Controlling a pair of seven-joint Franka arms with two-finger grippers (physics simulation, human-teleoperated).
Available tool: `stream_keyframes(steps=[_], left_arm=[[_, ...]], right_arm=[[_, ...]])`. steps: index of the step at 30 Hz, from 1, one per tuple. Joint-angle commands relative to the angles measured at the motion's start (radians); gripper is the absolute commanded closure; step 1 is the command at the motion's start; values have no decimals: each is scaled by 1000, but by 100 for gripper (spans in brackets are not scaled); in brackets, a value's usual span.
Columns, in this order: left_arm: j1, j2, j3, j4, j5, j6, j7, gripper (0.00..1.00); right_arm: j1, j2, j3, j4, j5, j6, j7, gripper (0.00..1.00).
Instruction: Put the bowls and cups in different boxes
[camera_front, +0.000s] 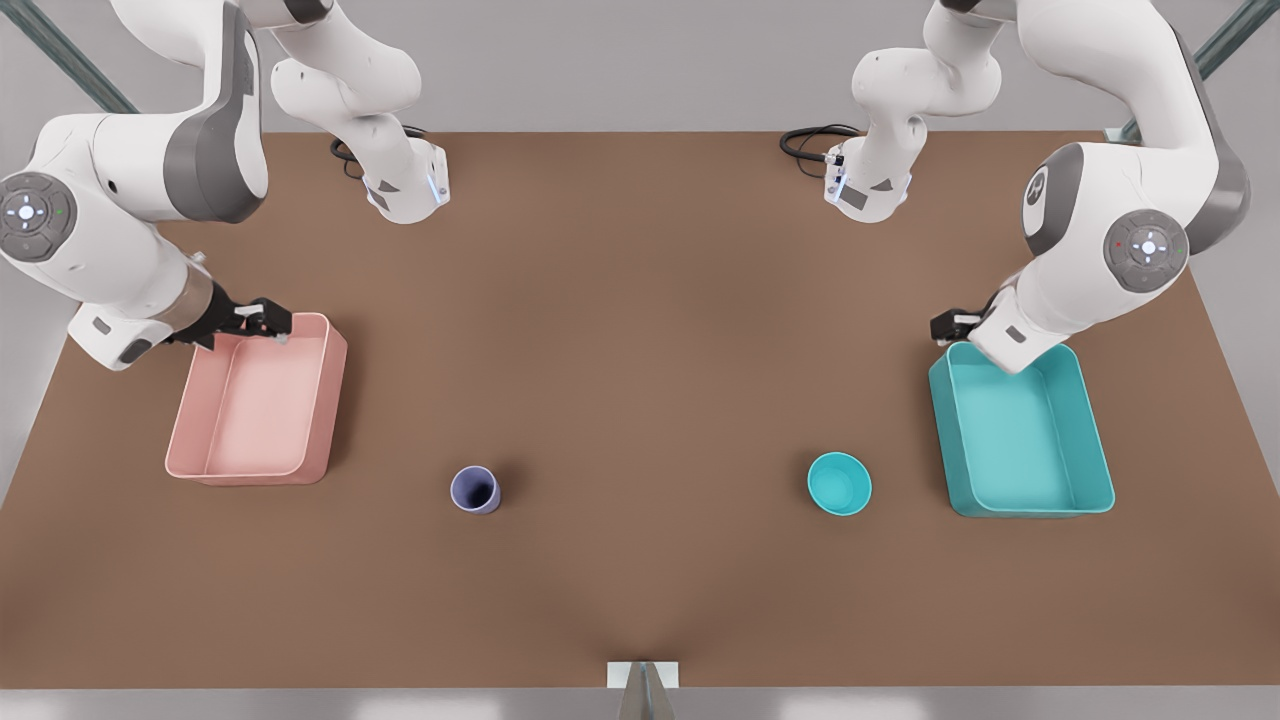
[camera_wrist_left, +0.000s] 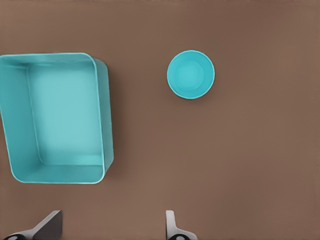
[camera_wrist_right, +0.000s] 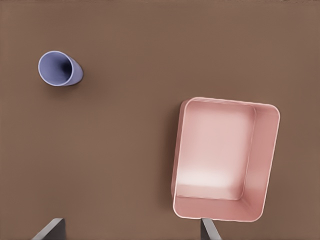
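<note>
Nearest the front camera stands the lavender cup (camera_front: 475, 490), upright on the brown counter (camera_front: 640, 330) with its dark mouth up, at about 8 o'clock from the counter's middle. Level with it, at about 4 o'clock, sits the teal bowl (camera_front: 839, 483), also upright and open. The 2 are well apart, with bare counter between them.

Out from the cup, at about 10 o'clock from it, lies the pink box (camera_front: 256, 400), nothing inside it. Out from the bowl, at about 2 o'clock from it, lies the teal box (camera_front: 1020, 430), likewise holding nothing. Neither the cup nor the bowl touches a box.

Going by the wrist views, the arm over the teal box is the left one: its camera looks down on the teal box (camera_wrist_left: 55, 117) and the bowl (camera_wrist_left: 190, 74). The left gripper (camera_front: 950, 326) hangs just past the far rim of that box, at 12 o'clock from its far corner on the bowl's side. Its fingers (camera_wrist_left: 171, 226) stand apart, with nothing between them.

The right wrist camera sees the pink box (camera_wrist_right: 225, 159) and the cup (camera_wrist_right: 59, 69). The right gripper (camera_front: 262, 320) hovers at the far rim of the pink box, at 12 o'clock from the box's middle. Its fingers (camera_wrist_right: 209, 230) are also spread wide, gripping nothing.

Both arm bases sit at the counter's far edge, at about 11 and 1 o'clock.
</note>
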Motion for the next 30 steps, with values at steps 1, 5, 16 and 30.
stream_keyframes(steps=[1, 5, 16, 30], left_arm=[[0, 0, 0, 0, 1, 23, -38, 0], [-46, 156, -3, 5, -9, 195, -49, 0], [55, 664, -46, 176, -142, 601, 47, 0], [48, 713, -48, 175, -217, 623, 15, 79]], right_arm=[[0, -1, 0, 0, 3, 23, -6, 0], [56, 216, 4, 89, 21, 192, -61, 0], [108, 625, 3, 246, 175, 596, 137, 0], [170, 611, 3, 122, 162, 528, 146, 0]])
